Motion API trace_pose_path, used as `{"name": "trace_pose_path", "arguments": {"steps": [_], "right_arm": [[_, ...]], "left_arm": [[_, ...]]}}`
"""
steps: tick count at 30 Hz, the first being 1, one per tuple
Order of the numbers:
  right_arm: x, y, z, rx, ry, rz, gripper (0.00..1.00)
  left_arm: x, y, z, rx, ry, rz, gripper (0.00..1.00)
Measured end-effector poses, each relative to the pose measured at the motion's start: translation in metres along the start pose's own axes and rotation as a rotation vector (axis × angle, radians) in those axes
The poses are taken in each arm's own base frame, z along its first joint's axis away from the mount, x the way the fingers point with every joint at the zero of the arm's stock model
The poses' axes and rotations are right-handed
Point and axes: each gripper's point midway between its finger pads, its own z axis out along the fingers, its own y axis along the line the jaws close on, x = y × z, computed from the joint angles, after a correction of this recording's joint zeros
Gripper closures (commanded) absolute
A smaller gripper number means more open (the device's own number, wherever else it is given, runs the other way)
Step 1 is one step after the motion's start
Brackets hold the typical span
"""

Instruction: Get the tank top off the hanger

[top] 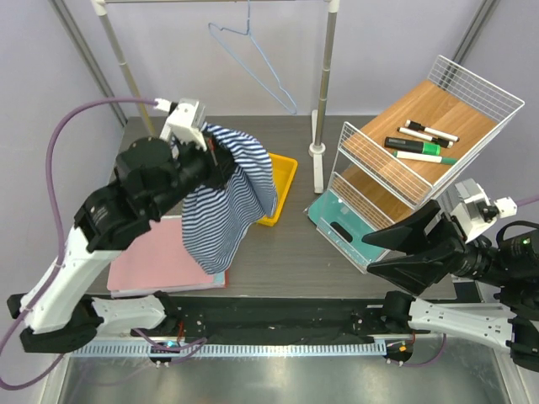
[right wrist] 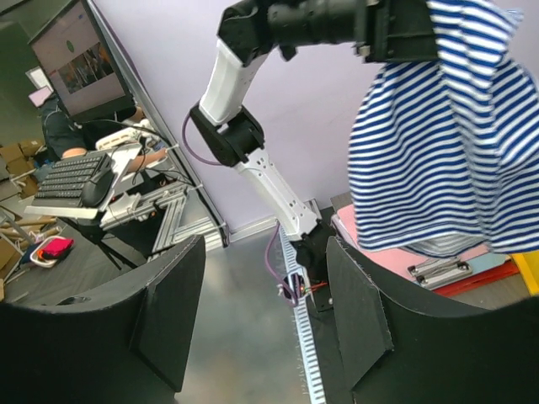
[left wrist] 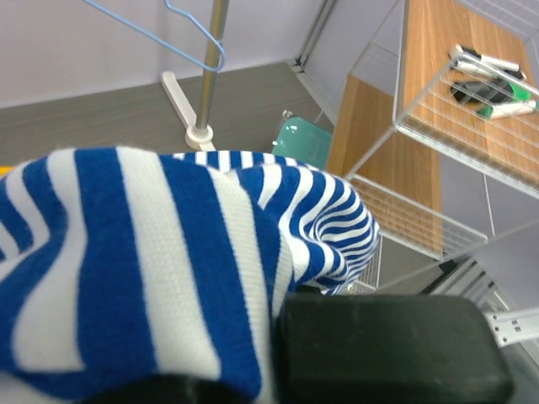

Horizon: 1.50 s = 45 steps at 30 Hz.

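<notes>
The striped tank top (top: 227, 206) hangs from my left gripper (top: 212, 162), which is shut on its upper edge and holds it above the table, off the hanger. It covers the lower left of the left wrist view (left wrist: 152, 269) and shows in the right wrist view (right wrist: 438, 143). The light-blue wire hanger (top: 253, 63) hangs bare on the rack bar behind, also in the left wrist view (left wrist: 189, 38). My right gripper (top: 383, 250) is open and empty at the right, near the table's front edge; its fingers (right wrist: 173, 311) point left.
A yellow tray (top: 282, 187) sits behind the tank top. A pink folder (top: 152, 257) lies under it. A white wire shelf (top: 421, 160) with markers (top: 421, 143) and a teal box (top: 341, 220) stands at the right. Grey rack poles (top: 324, 84) stand at the back.
</notes>
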Motion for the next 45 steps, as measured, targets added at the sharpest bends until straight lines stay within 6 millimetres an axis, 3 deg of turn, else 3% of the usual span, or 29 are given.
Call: {"name": "trace_pose_path", "arguments": {"steps": [4, 6, 10, 16, 20, 28, 35, 37, 40, 45], "right_arm": [[-0.003, 0.003, -0.007, -0.007, -0.016, -0.001, 0.35], [-0.005, 0.004, -0.010, -0.010, -0.023, -0.001, 0.35], [-0.008, 0.008, -0.018, -0.018, -0.040, -0.005, 0.35], [-0.011, 0.010, -0.024, -0.019, -0.059, -0.008, 0.35], [-0.013, 0.010, -0.028, -0.015, -0.070, -0.008, 0.35], [-0.017, 0.013, -0.037, -0.014, -0.097, 0.000, 0.35], [-0.016, 0.011, -0.036, -0.003, -0.098, 0.002, 0.34], [-0.016, 0.011, -0.036, -0.001, -0.098, 0.002, 0.34], [-0.016, 0.011, -0.036, -0.001, -0.098, 0.002, 0.34], [-0.016, 0.009, -0.035, 0.004, -0.098, 0.002, 0.34]], "left_arm": [[-0.017, 0.027, 0.036, -0.036, 0.020, -0.032, 1.00], [-0.021, 0.054, 0.054, -0.057, 0.037, -0.082, 1.00], [-0.023, 0.103, 0.084, -0.056, 0.057, -0.249, 1.00], [-0.012, 0.148, 0.132, 0.030, 0.105, -0.479, 1.00], [0.016, 0.163, 0.155, 0.040, 0.172, -0.557, 1.00], [0.101, 0.190, 0.179, 0.032, 0.290, -0.652, 1.00], [0.170, 0.213, 0.226, 0.113, 0.449, -0.730, 1.00], [0.182, 0.214, 0.232, 0.131, 0.483, -0.724, 1.00], [0.168, 0.209, 0.235, 0.169, 0.482, -0.662, 1.00], [0.080, 0.187, 0.239, 0.277, 0.335, -0.444, 0.99]]}}
